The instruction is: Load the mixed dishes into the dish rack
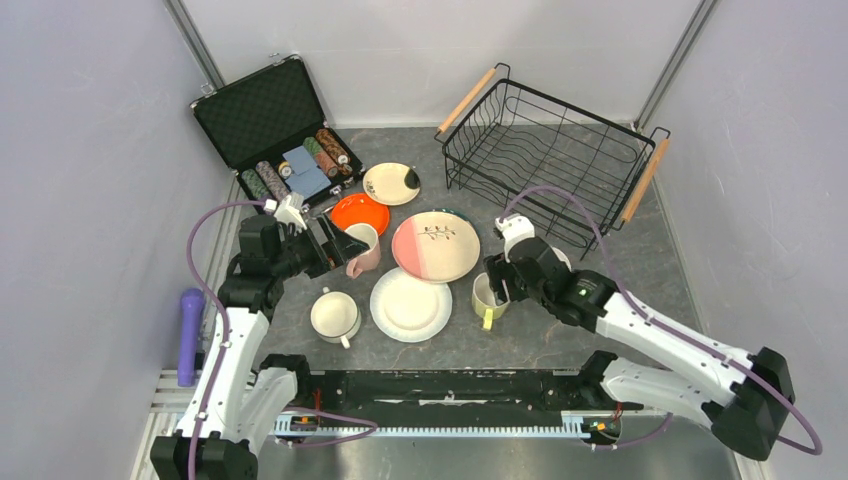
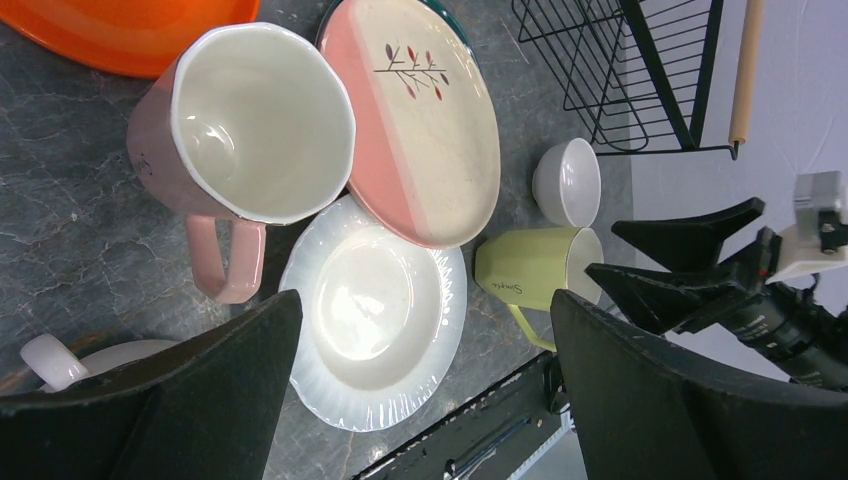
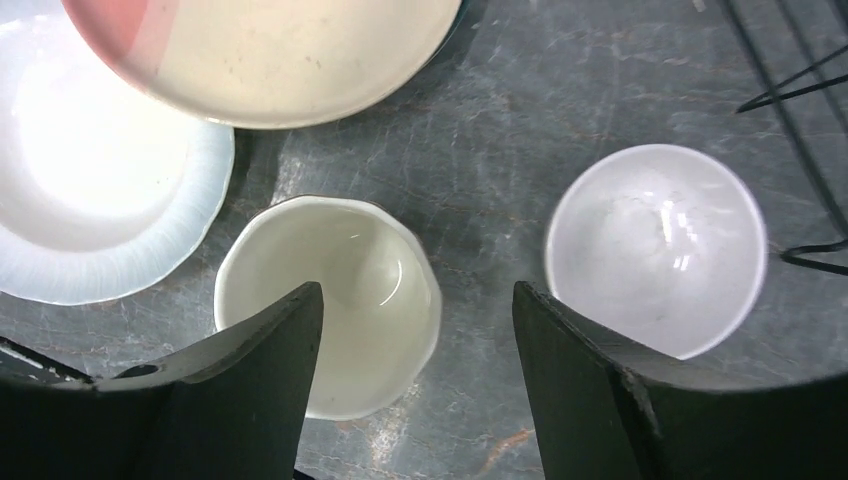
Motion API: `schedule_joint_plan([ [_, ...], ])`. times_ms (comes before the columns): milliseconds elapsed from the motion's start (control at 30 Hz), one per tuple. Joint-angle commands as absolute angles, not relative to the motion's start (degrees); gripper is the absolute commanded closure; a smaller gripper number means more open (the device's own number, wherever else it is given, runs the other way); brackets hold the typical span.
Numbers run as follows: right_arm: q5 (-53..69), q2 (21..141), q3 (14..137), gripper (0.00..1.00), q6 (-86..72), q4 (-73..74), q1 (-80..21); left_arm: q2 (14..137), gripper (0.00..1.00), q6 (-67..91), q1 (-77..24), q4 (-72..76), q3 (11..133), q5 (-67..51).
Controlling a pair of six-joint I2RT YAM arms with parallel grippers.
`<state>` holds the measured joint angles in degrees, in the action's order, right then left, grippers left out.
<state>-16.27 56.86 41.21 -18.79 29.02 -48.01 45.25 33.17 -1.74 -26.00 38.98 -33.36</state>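
Note:
The black wire dish rack stands at the back right with nothing in it. On the table lie a pink-cream plate, a white plate, an orange plate and a cream black-spotted plate. A pink mug, a white mug and a yellow-green mug stand among them. My left gripper is open and empty, next to the pink mug. My right gripper is open and empty above the yellow-green mug, with the small white bowl just to its right.
An open black case with poker chips and a blue card box sits at the back left. A purple cylinder lies off the table's left edge. White walls close in on both sides.

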Motion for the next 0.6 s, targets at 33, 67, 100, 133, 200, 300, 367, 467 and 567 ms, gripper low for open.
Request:
schedule_joint_plan([
  [33, -22.3, 49.3, 44.0, 0.18, -20.5, 30.3, -48.1, 45.2, 0.00, 32.6, -1.9, -24.0, 38.7, -35.2],
  [67, -23.5, 48.1, 44.1, 0.17, -21.5, 30.5, -47.9, 45.2, 0.00, 32.5, -1.9, -24.0, 38.7, -35.4],
  [100, -25.1, 47.4, 44.4, 0.17, -22.4, 31.1, -47.5, 45.1, 0.00, 32.5, -1.8, -24.0, 38.8, -35.6],
  [133, -27.3, 47.0, 44.9, 0.17, -23.9, 32.3, -47.0, 45.0, 0.00, 32.5, -1.8, -24.0, 38.8, -35.8],
  [200, -31.7, 46.6, 45.4, 0.17, -28.1, 35.0, -45.2, 44.6, 0.00, 32.5, -1.9, -24.0, 38.7, -36.0],
  [300, -36.9, 44.0, 43.2, 0.12, -36.5, 36.8, -42.6, 44.3, 0.00, 32.9, -1.9, -23.6, 38.4, -36.5],
  [367, -38.1, 40.7, 39.6, 0.06, -42.5, 35.5, -41.4, 44.5, 0.00, 33.0, -2.0, -23.5, 38.3, -37.0],
  [467, -40.1, 37.4, 35.1, 0.02, -51.1, 35.3, -39.9, 45.3, 0.00, 33.8, -2.1, -22.6, 37.9, -37.7],
  [567, -43.1, 35.7, 32.1, 0.02, -58.2, 36.6, -39.4, 46.9, 0.00, 33.4, -2.2, -23.1, 38.3, -37.9],
])
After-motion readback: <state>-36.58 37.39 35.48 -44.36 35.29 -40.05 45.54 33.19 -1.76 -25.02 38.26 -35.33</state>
